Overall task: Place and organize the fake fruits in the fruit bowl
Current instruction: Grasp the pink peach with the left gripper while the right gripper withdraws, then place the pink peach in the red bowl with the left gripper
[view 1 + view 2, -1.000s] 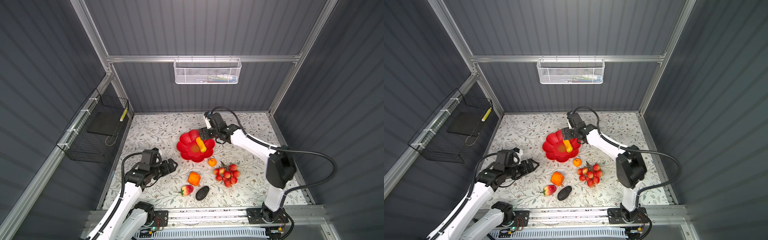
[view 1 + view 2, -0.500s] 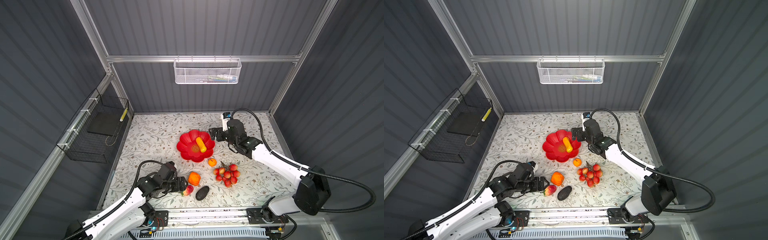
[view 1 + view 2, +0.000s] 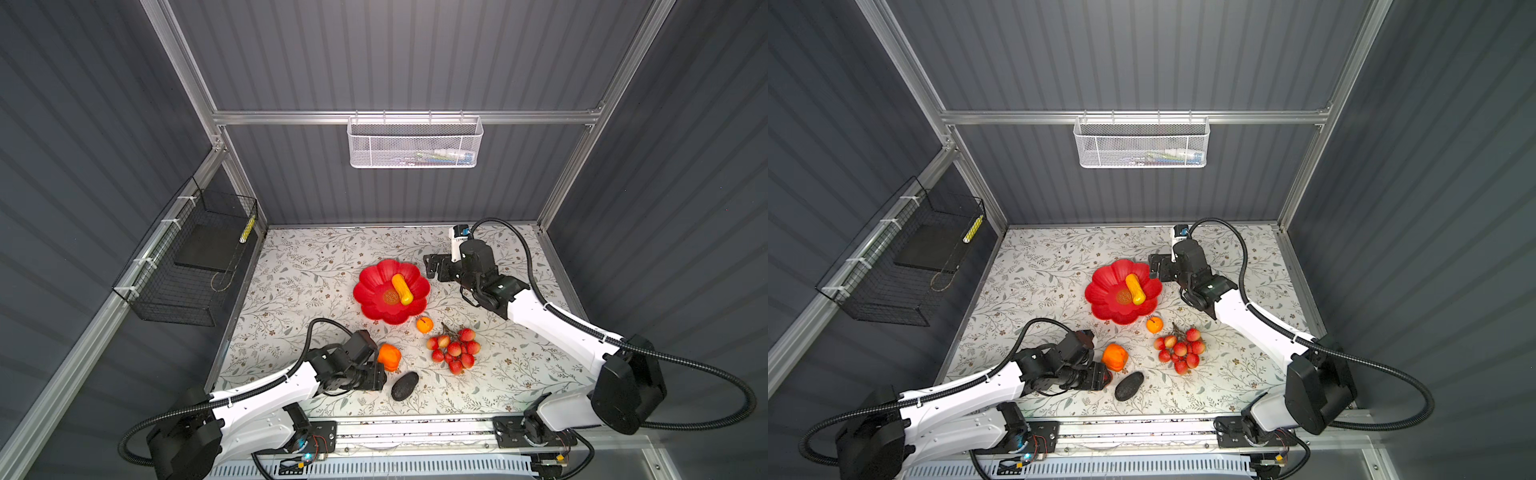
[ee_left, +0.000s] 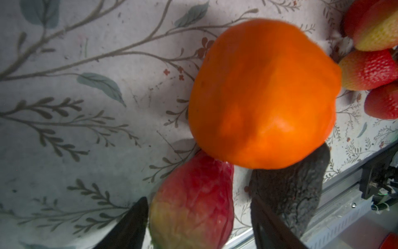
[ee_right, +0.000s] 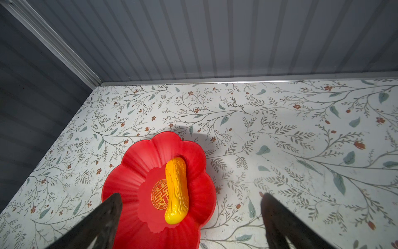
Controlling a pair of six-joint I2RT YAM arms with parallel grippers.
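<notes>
The red flower-shaped fruit bowl [image 3: 370,291] [image 5: 129,172] holds the long yellow fruit [image 3: 402,288] [image 5: 176,189]. My right gripper [image 3: 432,266] [image 5: 191,195] hovers open and empty at the bowl's right rim. On the mat in front lie the round orange [image 3: 424,324], the red berry bunch [image 3: 454,351], the blocky orange fruit [image 3: 389,356] [image 4: 262,92] and the dark avocado [image 3: 404,385] [image 4: 297,183]. My left gripper [image 3: 376,376] [image 4: 198,197] straddles the red strawberry [image 4: 193,204]. One finger touches the strawberry and a narrow gap shows at the other. Both top views largely hide the strawberry under the gripper.
A white mesh basket [image 3: 414,143] hangs on the back wall. A black wire basket [image 3: 195,257] hangs on the left wall. The metal front rail [image 3: 415,430] runs just in front of the avocado and the left gripper.
My left arm swung in from the left to the strawberry and its jaws narrowed around it. My right gripper pulled back from the bowl to its right rim, leaving the yellow fruit inside.
</notes>
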